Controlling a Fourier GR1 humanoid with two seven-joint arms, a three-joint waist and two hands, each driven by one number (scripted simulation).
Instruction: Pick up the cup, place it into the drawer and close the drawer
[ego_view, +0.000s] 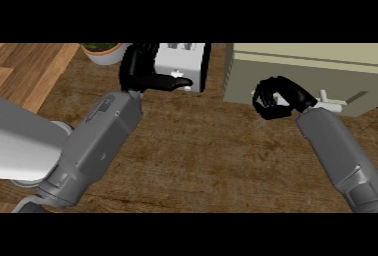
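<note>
Right hand curled, no cup visible in it, raised just in front of drawer (310, 70); left hand (148, 70) relaxed, holding nothing, by toaster (181, 65) — carry step unclear, imo; if cup's still out, next needs cup over drawer opening, then release & push shut.

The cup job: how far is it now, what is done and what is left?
No cup shows plainly. The right hand is curled in front of the beige drawer unit, maybe around something pale, but I cannot tell whether that is the cup. A white handle sticks out beside its wrist; whether the drawer is open or shut is unclear. The left hand rests open by the toaster. So the placing and closing cannot be confirmed.
</note>
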